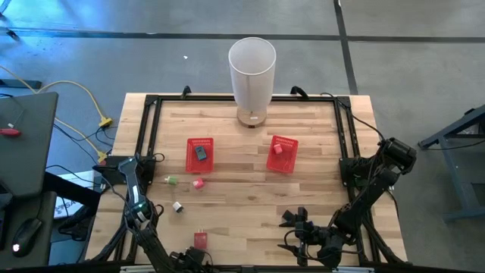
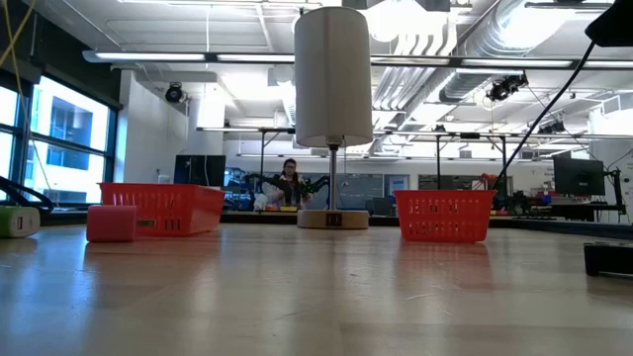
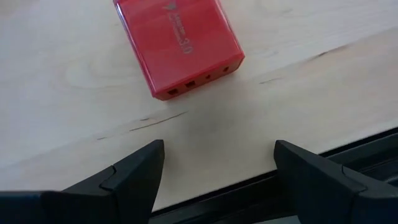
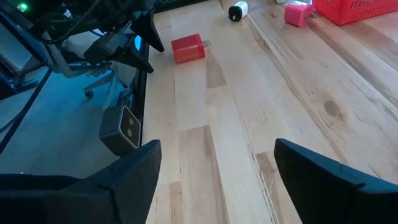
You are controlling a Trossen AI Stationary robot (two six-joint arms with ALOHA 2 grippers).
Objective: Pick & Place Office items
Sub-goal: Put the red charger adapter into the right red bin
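Non-task fixtures on and around the desk

We see a wooden desk [image 1: 250,201] bordered by a black frame [image 1: 148,136]. A tall white cylinder [image 1: 251,72] stands upright on a round base at the far edge. Two red mesh baskets lie in front of it, well apart: the left basket [image 1: 200,154] and the right basket [image 1: 282,153]. Beyond the desk's left side we note yellow cables [image 1: 89,106] on the grey floor. In the low view, a person [image 2: 289,184] sits far behind the desk.
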